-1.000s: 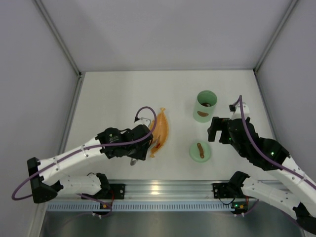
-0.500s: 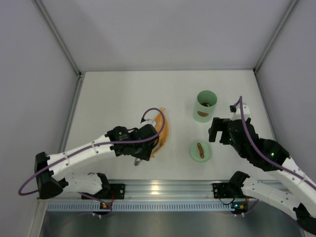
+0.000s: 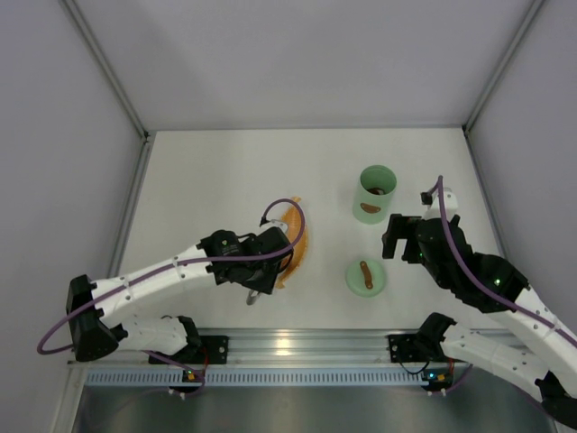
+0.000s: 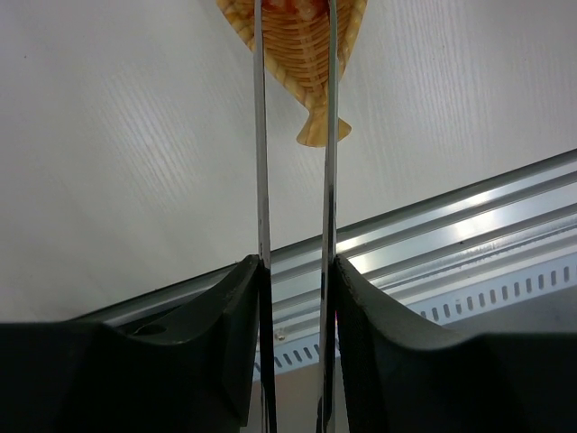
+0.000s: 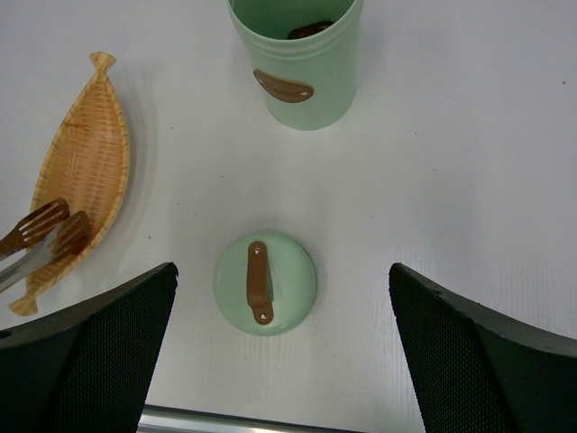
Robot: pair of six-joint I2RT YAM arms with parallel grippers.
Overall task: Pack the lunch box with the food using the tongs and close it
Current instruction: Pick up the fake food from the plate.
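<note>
My left gripper [image 4: 297,266] [image 3: 261,263] is shut on the tongs [image 4: 262,171], its two black fingers pressing the thin metal arms from both sides. The arms run nearly parallel out to the orange leaf-shaped tray [image 4: 306,54] [image 3: 297,236], and the brown tong tips [image 5: 41,227] lie over its near end. The mint-green lunch box [image 3: 374,192] [image 5: 293,68] stands upright and uncovered, with a dark piece of food [image 5: 311,30] inside. My right gripper [image 5: 281,271] [image 3: 398,238] hovers open, apart from everything.
A flat green lid with a brown handle [image 3: 365,276] [image 5: 265,282] lies on the table between the lunch box and the near edge, below the right gripper. An aluminium rail [image 3: 297,343] [image 4: 451,234] runs along the near edge.
My left gripper has shifted a little right, still over the tray's near end, and has squeezed the tongs narrower. The right arm has not moved.
</note>
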